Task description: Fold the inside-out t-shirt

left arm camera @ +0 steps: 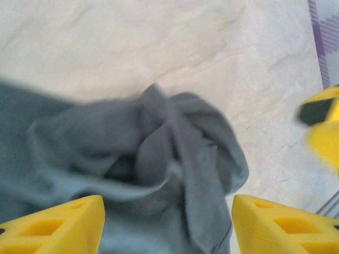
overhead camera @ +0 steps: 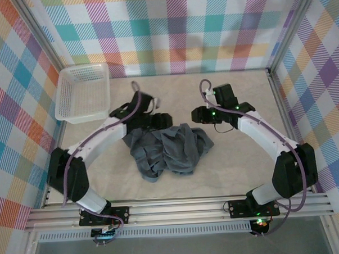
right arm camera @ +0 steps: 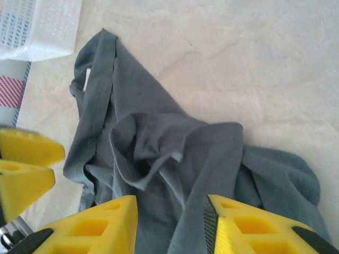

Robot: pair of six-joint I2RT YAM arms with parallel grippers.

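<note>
The dark slate-grey t-shirt (overhead camera: 167, 149) lies crumpled in a heap in the middle of the table. My left gripper (overhead camera: 158, 119) hangs over the heap's far left edge, and my right gripper (overhead camera: 198, 114) over its far right edge. In the left wrist view the left gripper (left arm camera: 168, 211) is open, its yellow fingers wide apart over bunched folds of the t-shirt (left arm camera: 159, 148). In the right wrist view the right gripper (right arm camera: 170, 211) is open more narrowly. The t-shirt (right arm camera: 159, 137) lies below the empty gap between its fingers.
A white mesh basket (overhead camera: 61, 98) stands at the far left of the table, its corner (right arm camera: 53, 26) just beyond the shirt. Plaid walls close off the back and both sides. A metal rail (overhead camera: 178, 208) runs along the near edge.
</note>
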